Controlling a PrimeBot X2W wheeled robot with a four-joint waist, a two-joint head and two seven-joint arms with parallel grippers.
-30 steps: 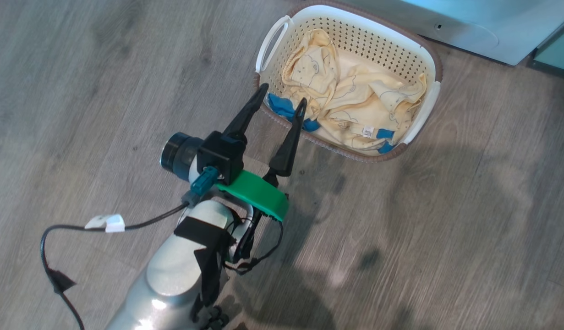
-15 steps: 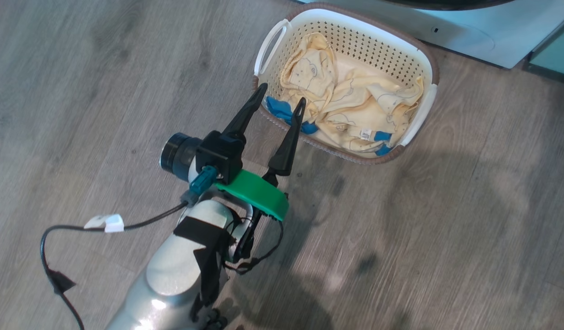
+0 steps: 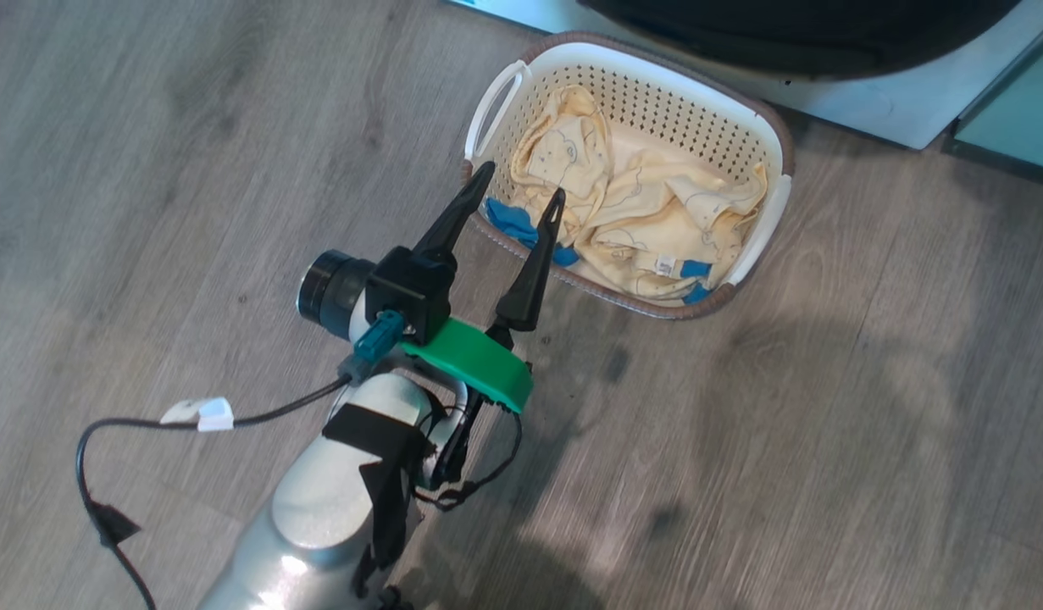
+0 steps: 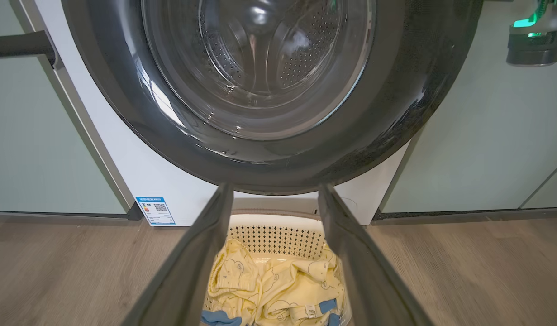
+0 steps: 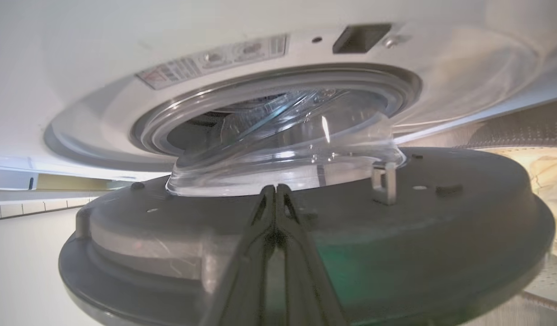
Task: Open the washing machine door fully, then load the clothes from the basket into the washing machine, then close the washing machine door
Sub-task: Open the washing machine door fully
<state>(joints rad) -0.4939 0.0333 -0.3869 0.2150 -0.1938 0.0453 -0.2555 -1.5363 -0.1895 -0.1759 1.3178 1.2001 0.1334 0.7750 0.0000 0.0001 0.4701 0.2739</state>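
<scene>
Left pincer (image 3: 523, 180) — mine, fingers spread, empty, by near-left corner of basket (image 3: 767, 140), clothes (image 3: 648, 212) inside, right pincer (image 5: 274, 190) — closed tight, at washing machine door (image 5: 441, 222), inner face.

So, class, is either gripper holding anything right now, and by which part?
Nothing is held. The left gripper is open and empty by the basket. The right gripper is shut on nothing, its tips at the inner face of the washing machine door.

Grey wood-look floor (image 3: 826, 424), pale green cabinets (image 4: 477, 136)
</scene>
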